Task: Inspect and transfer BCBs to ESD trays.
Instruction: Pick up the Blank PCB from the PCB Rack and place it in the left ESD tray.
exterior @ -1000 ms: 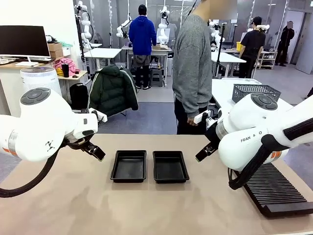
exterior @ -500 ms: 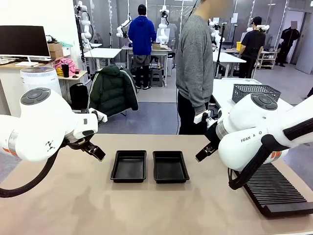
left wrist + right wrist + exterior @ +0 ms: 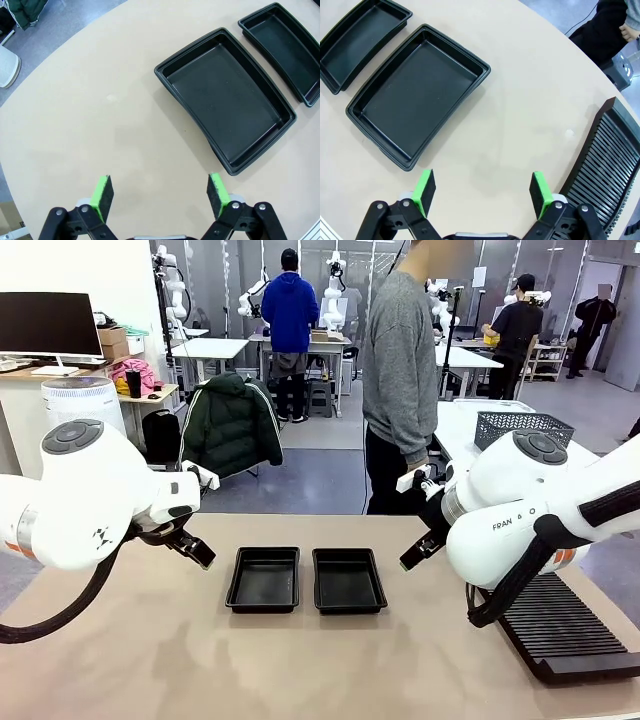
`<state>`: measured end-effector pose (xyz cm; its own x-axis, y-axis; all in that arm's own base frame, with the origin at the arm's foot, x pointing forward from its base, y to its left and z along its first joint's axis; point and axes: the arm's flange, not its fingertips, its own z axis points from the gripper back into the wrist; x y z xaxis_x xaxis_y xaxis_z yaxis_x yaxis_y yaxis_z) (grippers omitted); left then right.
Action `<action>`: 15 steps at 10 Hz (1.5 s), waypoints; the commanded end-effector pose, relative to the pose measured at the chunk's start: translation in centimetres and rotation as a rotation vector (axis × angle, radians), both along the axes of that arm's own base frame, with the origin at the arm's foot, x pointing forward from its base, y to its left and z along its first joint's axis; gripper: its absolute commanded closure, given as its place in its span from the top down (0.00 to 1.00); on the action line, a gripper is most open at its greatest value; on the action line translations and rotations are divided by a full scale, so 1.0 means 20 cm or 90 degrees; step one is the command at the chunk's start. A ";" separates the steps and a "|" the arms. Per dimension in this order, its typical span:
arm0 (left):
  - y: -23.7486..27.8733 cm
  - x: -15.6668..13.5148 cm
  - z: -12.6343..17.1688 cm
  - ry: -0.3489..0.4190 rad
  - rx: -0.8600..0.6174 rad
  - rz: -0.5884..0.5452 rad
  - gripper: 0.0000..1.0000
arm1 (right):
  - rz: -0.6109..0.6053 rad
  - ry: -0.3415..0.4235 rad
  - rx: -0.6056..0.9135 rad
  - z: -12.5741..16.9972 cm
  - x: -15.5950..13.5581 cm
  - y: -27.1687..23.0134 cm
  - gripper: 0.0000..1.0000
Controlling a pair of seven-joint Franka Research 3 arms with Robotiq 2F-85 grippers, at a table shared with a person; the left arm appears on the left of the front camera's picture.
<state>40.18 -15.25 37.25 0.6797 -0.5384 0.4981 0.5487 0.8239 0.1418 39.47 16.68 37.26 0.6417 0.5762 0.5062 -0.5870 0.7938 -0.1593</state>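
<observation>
ESD trays, two, black, shallow: left tray [image 3: 263, 582] and right tray [image 3: 348, 582], side by side at table centre, long axes 12-to-6, both bare inside.
Arm one: left gripper [image 3: 160, 194], jaws spread wide, nothing held, at 9 o'clock of the left tray, which lies at its 1 o'clock.
Arm two: right gripper [image 3: 482, 191], jaws spread wide, nothing held, at 3 o'clock of the right tray, which lies at its 11 o'clock.
Each arm is nearer its own tray.
Also: slotted rack [image 3: 570, 625], 4 o'clock corner.
Surface: table [image 3: 150, 660], tan, matte.
Far edge: person [image 3: 400, 370], 12 o'clock.
Room: open lab.
</observation>
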 end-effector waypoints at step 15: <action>0.47 -0.09 0.59 0.301 -0.617 -0.046 1.00 | -0.042 0.347 0.510 0.69 -0.09 -0.48 1.00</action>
<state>38.21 -6.40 50.43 0.8860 -0.1246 0.4466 0.4462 0.4906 -0.7485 36.85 7.62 51.53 0.9109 0.1650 0.3783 -0.3930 0.6269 0.6728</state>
